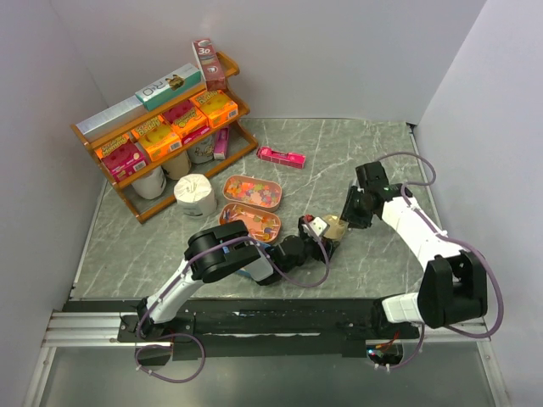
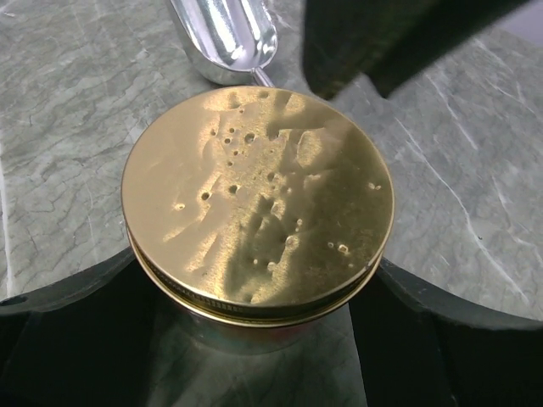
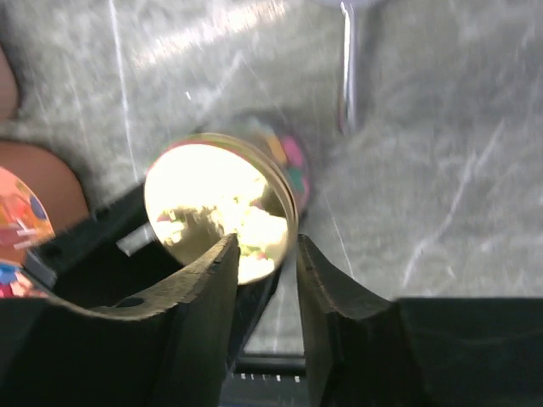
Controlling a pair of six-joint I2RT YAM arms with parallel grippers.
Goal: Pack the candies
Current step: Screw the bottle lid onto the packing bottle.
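Observation:
A glass jar with a gold lid (image 2: 257, 199) stands on the marble table. My left gripper (image 2: 254, 270) has a finger against each side of it, just under the lid rim. In the top view the jar (image 1: 334, 225) is at mid-table with the left gripper (image 1: 329, 237) around it. My right gripper (image 3: 265, 254) hovers open over the lid's edge (image 3: 212, 203), nothing between its fingers; it comes in from the right (image 1: 349, 215). Candies (image 3: 293, 161) show through the jar's glass. More candies fill two orange trays (image 1: 253, 191) (image 1: 252, 222) left of the jar.
A metal scoop (image 2: 225, 38) lies on the table just beyond the jar. A wooden shelf (image 1: 161, 127) with orange and pink boxes stands at the back left, white rolls (image 1: 195, 193) beside it. A pink box (image 1: 282, 156) lies behind the trays.

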